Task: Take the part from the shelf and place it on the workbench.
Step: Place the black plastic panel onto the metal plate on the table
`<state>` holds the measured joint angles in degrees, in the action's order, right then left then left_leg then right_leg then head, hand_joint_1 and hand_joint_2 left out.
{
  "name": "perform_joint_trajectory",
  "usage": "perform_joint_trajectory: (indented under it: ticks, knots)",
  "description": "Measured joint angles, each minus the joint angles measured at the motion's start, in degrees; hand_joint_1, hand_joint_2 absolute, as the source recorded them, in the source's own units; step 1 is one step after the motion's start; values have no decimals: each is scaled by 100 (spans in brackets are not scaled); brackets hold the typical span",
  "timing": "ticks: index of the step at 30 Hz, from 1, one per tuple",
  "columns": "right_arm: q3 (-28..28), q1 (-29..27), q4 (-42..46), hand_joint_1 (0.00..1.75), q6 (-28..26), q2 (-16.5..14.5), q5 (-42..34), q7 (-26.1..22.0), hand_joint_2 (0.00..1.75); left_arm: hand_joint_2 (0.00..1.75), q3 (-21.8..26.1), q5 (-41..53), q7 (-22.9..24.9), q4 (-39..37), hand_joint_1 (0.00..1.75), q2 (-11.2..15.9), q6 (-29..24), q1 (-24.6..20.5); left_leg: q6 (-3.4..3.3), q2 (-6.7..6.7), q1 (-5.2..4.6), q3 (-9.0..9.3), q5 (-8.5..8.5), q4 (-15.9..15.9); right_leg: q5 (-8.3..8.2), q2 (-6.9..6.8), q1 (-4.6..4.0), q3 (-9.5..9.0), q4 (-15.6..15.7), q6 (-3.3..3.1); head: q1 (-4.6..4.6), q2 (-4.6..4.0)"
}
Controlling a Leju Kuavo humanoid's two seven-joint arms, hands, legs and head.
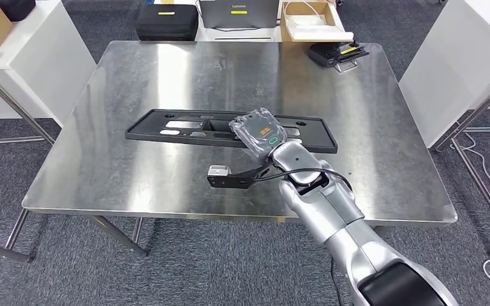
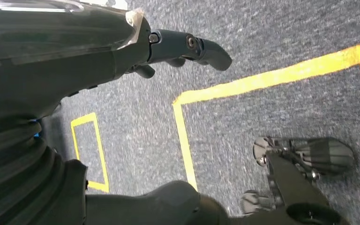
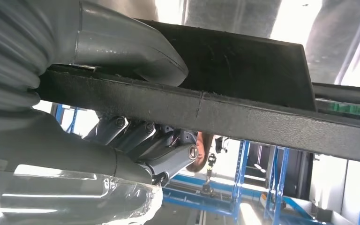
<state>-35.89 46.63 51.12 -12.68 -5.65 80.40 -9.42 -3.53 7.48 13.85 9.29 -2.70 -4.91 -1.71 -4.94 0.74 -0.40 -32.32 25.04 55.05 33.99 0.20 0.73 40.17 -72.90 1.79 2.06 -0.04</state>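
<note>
Right robot hand (image 1: 259, 132) gripping the long black part (image 1: 185, 127) above mid-worktop (image 1: 134, 185), bare steel all round it, left robot hand (image 2: 187, 49) hanging empty, fingers loosely curled, over carpet (image 2: 272, 42)

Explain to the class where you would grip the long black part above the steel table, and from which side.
Grip the part at the middle of its near long edge, coming from the robot's side. It is held crosswise above the table, thin-edged, and the right hand already pinches it there, thumb on one face, fingers on the other.
</note>
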Motion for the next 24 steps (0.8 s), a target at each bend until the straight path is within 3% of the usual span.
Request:
perform_joint_trajectory:
  ticks: [1, 2, 3, 4, 5, 6, 7, 8, 10, 12, 13, 15, 16, 17, 19, 21, 24]
  knots:
    - [0, -19, -1, 175, 1, 10, 2, 1, 175, 175, 4, 8, -4, 0, 0, -10, -3, 10, 37, 19, 11, 67, 55, 1, -71, -1, 19, 52, 130, 65, -2, 0]
    - [0, -30, -2, 175, 1, 17, 3, 1, 175, 175, 10, 16, -10, 0, 0, -20, -7, 17, 77, 34, 24, 140, 117, 7, -268, -2, 45, 19, 435, 168, -4, 0]
    - [-1, -36, -7, 175, 1, 29, 3, 2, 175, 175, 16, 21, -15, -1, 0, -24, -11, 22, 119, 45, 30, 199, 186, 20, -576, -8, 77, -49, 827, 277, -8, 0]
    - [-1, -38, -14, 175, 1, 43, 3, 2, 175, 175, 21, 23, -19, -2, 0, -24, -16, 26, 161, 57, 29, 249, 263, 54, -825, -17, 88, -108, 1161, 318, -15, 0]
    - [-4, -41, -20, 175, 2, 51, 3, 2, 175, 175, 26, 25, -24, -3, 0, -21, -25, 28, 199, 62, 23, 269, 337, 92, -1022, -22, 94, -167, 1390, 283, -19, 0]
    - [-4, -46, -27, 175, 4, 60, 5, 3, 175, 175, 28, 27, -30, -4, 0, -17, -32, 30, 230, 63, 16, 280, 400, 126, -1115, -25, 86, -193, 1492, 195, -21, 0]
    - [-3, -45, -28, 175, 6, 60, 9, 7, 175, 175, 31, 29, -39, -4, 0, -16, -36, 30, 252, 63, 17, 292, 444, 151, -1085, -22, 67, -214, 1488, 71, -17, -1]
    - [0, -38, -26, 175, 7, 56, 14, 11, 175, 175, 33, 32, -54, -3, 0, -13, -42, 26, 267, 57, 26, 292, 470, 173, -1079, -12, 77, -259, 1480, -12, -10, -1]
    - [12, -11, -15, 175, 5, 48, 17, 19, 175, 175, 36, 41, -91, 1, 0, -10, -49, 18, 313, 30, 54, 169, 451, 436, -1022, 6, 96, -353, 1491, -114, 10, -1]
    - [19, -3, -7, 175, 3, 38, 17, 19, 175, 175, 36, 49, -114, 4, 0, -15, -55, 6, 406, -15, 93, -276, 516, 1136, -925, 17, 107, -485, 1501, -182, 31, 0]
    - [18, -17, -7, 175, 3, 37, 18, 19, 175, 175, 36, 50, -116, 4, 0, -21, -55, 3, 452, -34, 114, -552, 634, 1520, -867, 17, 106, -554, 1501, -203, 41, 0]
    - [16, -56, -8, 175, 3, 40, 20, 19, 175, 175, 37, 50, -119, 3, 0, -25, -55, 13, 493, -50, 145, -958, 864, 1869, -745, 26, 103, -696, 1502, -203, 43, 0]
    - [16, -65, -8, 175, 3, 39, 20, 19, 175, 175, 38, 47, -124, 3, 0, -25, -54, 18, 486, -53, 151, -1032, 832, 1773, -683, 32, 102, -778, 1503, -198, 44, 0]
    - [16, -66, -8, 175, 3, 38, 20, 21, 175, 175, 39, 45, -143, 2, 0, -24, -57, 22, 458, -53, 151, -1027, 658, 1516, -623, 37, 100, -869, 1505, -186, 45, 0]
    - [16, -58, -9, 175, 4, 38, 23, 34, 175, 175, 44, 41, -267, 2, 0, -19, -111, 32, 355, -49, 119, -893, -22, 768, -510, 45, 89, -1027, 1510, -146, 42, 0]
    - [25, -69, 6, 175, 9, 57, 32, 67, 175, 175, 52, 42, -630, 7, 0, -17, -248, 47, 256, -57, 67, -781, -448, 340, -425, 56, 73, -1094, 1533, -82, 48, 0]
    - [87, -132, 137, 175, 18, 139, 50, 101, 175, 175, 138, 10, -1752, 29, 0, -25, -442, 59, 196, -65, 37, -694, -442, 244, -343, 42, 46, -1132, 1601, 16, 55, 0]
